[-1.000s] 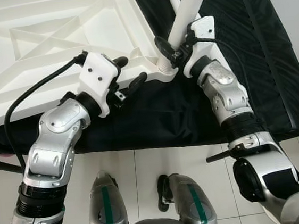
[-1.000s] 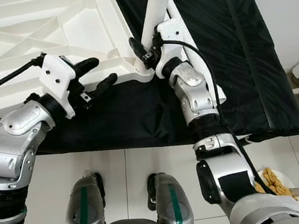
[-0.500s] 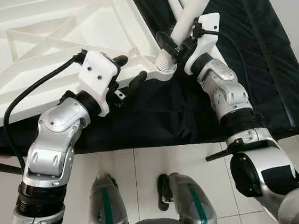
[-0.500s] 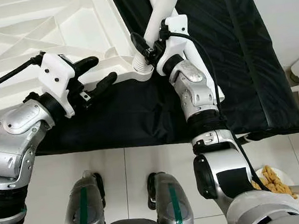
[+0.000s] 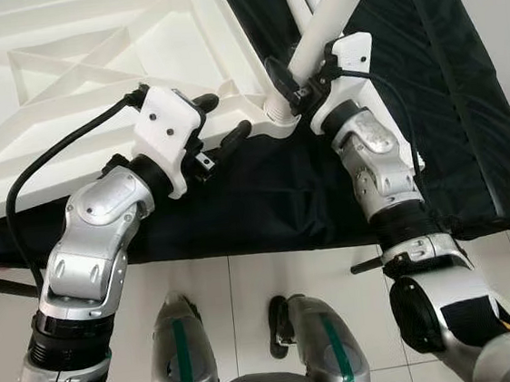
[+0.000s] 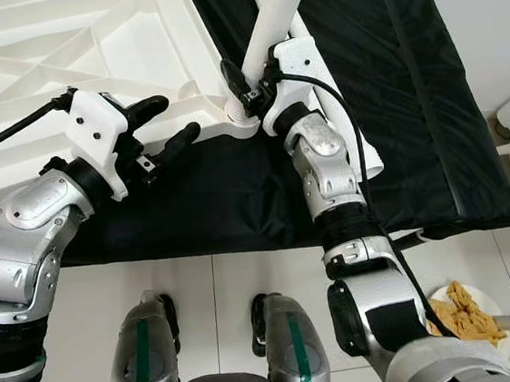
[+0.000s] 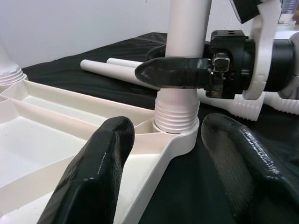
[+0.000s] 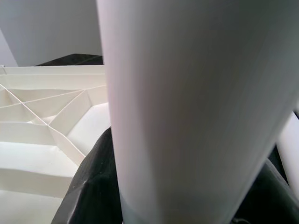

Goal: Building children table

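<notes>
The right gripper (image 5: 297, 84) has dropped back lower than half a second ago, bringing the white leg (image 5: 333, 20) nearer upright over the corner socket. Its fingers clamp the leg just above the ribbed end. The leg's long axis runs toward one o'clock. The left gripper (image 5: 218, 126) hovers wide open beside the upturned tabletop (image 5: 87, 72), at the socket's nine o'clock. Spare legs (image 7: 117, 70) lie beyond on the black cloth (image 5: 463, 87).

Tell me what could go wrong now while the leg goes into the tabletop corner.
The leg leans while its threaded end sits in the corner socket, so it may cross-thread or jam. The left gripper is open astride the tabletop edge, not clamping it, so the tabletop may slide on the black cloth as the right gripper turns.
</notes>
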Controlling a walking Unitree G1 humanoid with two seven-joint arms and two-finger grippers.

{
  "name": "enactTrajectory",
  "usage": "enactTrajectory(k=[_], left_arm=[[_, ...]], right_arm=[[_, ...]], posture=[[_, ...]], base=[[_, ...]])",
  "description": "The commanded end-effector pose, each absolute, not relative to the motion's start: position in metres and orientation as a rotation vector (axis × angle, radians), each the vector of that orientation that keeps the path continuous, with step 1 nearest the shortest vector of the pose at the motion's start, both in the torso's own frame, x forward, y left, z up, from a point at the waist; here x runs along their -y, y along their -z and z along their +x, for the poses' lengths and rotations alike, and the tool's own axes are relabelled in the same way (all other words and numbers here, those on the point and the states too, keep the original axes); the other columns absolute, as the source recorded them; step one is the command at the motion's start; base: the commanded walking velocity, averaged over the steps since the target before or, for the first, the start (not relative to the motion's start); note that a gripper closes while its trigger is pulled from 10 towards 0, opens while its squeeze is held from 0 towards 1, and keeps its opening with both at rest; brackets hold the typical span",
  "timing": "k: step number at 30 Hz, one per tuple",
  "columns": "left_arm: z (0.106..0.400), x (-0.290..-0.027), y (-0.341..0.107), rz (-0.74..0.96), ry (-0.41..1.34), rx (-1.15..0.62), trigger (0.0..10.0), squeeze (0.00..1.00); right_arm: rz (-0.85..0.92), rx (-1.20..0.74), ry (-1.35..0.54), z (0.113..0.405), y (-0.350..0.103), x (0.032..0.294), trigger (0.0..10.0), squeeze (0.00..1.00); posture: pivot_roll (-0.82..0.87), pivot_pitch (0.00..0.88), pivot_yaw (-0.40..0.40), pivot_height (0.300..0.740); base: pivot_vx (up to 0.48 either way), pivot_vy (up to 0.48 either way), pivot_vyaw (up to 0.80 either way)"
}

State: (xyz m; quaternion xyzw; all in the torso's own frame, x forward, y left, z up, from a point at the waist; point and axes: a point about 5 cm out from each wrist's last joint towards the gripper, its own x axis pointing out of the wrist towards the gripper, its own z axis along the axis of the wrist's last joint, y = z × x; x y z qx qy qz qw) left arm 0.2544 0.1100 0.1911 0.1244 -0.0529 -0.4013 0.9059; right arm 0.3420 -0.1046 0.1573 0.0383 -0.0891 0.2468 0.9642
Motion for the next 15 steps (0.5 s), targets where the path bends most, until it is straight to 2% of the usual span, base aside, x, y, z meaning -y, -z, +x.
enactTrajectory(k=[1, 15], left_arm=[[0.253, -0.109, -0.191, 0.248, 0.803, 0.109, 10.0, 0.00], [0.254, -0.107, -0.192, 0.251, 0.811, 0.115, 10.0, 0.00]], right_arm=[[0.068, 0.039, -0.497, 0.336, -0.126, 0.104, 10.0, 0.00], [0.022, 0.036, -0.480, 0.346, -0.132, 0.099, 10.0, 0.00]], posture=[[0.13, 0.106, -0.100, 0.740], [0.14, 0.090, -0.103, 0.740]], base=[[0.000, 0.000, 0.00], [0.000, 0.000, 0.00]])
